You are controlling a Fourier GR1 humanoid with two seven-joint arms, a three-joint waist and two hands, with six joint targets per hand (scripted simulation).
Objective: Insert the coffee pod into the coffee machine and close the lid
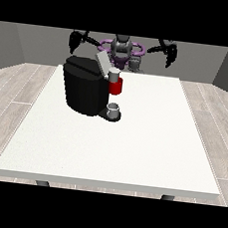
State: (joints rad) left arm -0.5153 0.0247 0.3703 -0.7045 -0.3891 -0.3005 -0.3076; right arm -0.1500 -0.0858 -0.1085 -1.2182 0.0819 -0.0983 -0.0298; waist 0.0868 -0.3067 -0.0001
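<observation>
On surface's left half: coffee machine point(84, 90), lid point(103, 62) up. Pod visible, at machine's right side. Both hands point(77, 39) point(168, 50) raised, well apart from machine; fingers' state can't tell. Reach for pod first, approach slow.

Light is even and fairly bright, falling from above onto the white desk point(133, 138), which shows no glare or hot spots. The black coffee machine point(83, 90) near the desk's far left corner reads as a dark mass with little surface detail and casts only a faint, soft shadow at its base. The grey walls and pale floor point(18, 95) look flat, with no strong shadows.
</observation>
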